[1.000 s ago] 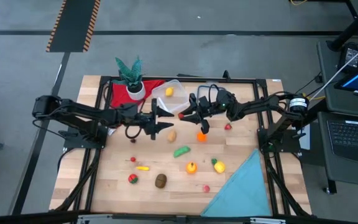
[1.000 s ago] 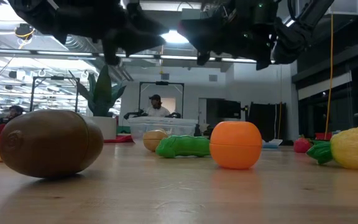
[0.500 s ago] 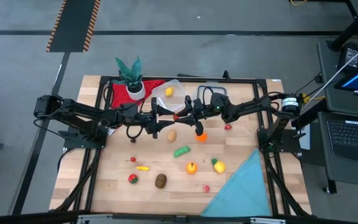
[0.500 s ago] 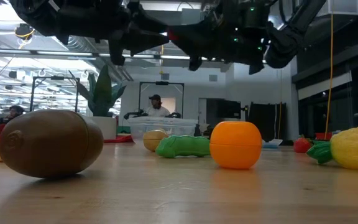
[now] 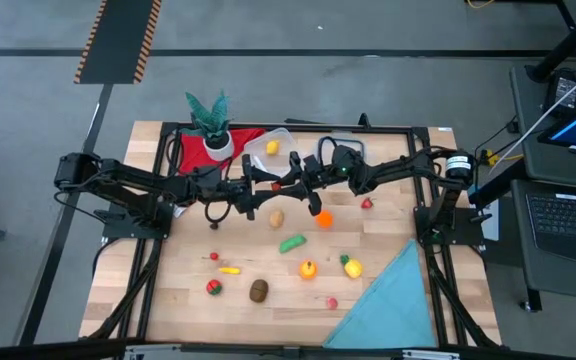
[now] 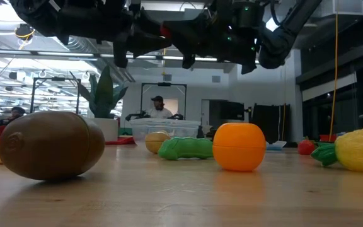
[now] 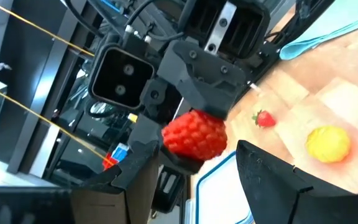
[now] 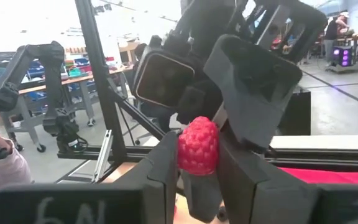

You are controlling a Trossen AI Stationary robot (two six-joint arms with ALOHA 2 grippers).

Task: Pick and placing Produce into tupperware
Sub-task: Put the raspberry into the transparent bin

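Claws meet nose to nose above the middle of your surface [image 5: 388,300]: the right claw [image 8: 199,163] pinches a red raspberry [image 8: 197,145] between its fingers, while the left claw [image 7: 204,171] stands spread, its fingers either side of that berry without closing on it. Your tupperware [image 5: 271,152] sits just beyond them near the far edge with a yellow piece [image 5: 272,147] inside — the orange [image 6: 239,146], green pod [image 6: 185,148] and brown kiwi [image 6: 50,145] lie loose on the wood.
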